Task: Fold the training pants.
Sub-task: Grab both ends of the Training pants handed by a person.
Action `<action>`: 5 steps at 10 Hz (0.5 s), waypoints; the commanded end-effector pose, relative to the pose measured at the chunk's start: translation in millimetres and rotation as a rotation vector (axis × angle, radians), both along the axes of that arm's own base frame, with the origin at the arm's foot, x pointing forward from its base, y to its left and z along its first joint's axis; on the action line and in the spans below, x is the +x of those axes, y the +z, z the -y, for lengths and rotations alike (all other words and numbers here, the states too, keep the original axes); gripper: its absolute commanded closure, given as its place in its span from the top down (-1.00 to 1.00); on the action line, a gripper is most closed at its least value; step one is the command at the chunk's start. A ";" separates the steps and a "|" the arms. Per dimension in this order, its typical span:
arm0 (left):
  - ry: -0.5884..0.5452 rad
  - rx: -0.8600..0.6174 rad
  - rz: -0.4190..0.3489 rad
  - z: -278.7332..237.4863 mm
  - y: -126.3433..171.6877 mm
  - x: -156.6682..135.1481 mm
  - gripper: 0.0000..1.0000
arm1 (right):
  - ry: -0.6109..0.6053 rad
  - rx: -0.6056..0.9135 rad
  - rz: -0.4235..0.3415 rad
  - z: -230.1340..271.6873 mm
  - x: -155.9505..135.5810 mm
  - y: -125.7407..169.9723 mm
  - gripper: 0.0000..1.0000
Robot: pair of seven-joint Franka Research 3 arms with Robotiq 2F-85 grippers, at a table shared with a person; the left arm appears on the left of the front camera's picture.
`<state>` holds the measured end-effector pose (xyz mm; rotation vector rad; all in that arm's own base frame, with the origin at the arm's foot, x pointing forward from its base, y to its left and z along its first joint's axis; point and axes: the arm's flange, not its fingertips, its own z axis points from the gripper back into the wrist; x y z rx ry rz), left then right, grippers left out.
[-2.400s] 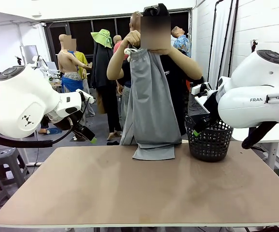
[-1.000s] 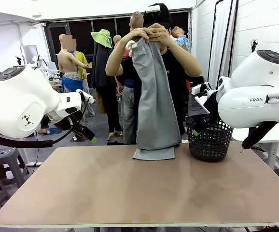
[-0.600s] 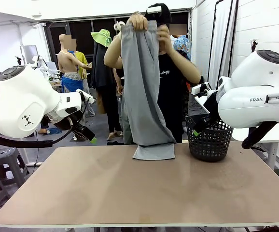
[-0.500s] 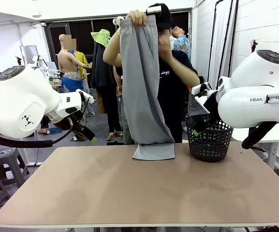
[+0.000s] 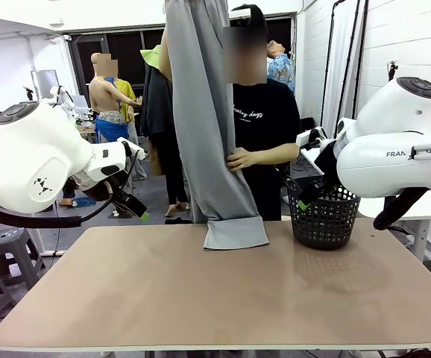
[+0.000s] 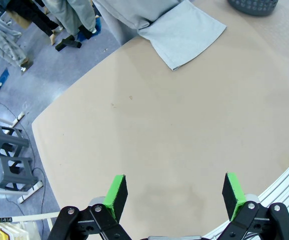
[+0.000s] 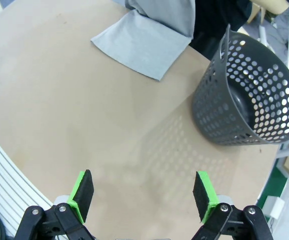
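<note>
The left pincer (image 6: 175, 193) hangs with its green-padded jaws spread wide over bare tabletop (image 6: 184, 125), holding and touching nothing. The right pincer (image 7: 143, 193) is likewise spread and empty above the tabletop, with the black mesh basket (image 7: 244, 100) just ahead of it. Farther out, at the far edge, the person holds the light grey training pants (image 5: 208, 149) up lengthwise, the top raised out of the picture. One hand (image 5: 241, 158) rests against the cloth about halfway down. Only the leg ends (image 5: 234, 235) lie flat on the tabletop, just beside the basket. By my reading, the folding has barely begun. The legs appear stacked together along their length, but no crosswise fold shows and most of the garment hangs in the air. Laying it down and folding it over remains to be done.
</note>
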<state>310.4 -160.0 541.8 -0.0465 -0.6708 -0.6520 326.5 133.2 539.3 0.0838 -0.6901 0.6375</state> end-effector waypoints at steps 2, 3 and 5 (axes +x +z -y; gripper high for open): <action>-0.014 -0.007 -0.009 -1.0 -1.2 1.1 1.00 | -0.002 0.004 0.006 0.7 0.8 0.5 1.00; -0.014 -0.007 -0.009 -1.0 -1.2 1.1 1.00 | -0.002 0.004 0.006 0.7 0.8 0.5 1.00; -0.014 -0.007 -0.009 -1.0 -1.2 1.1 1.00 | -0.002 0.004 0.006 0.7 0.8 0.5 1.00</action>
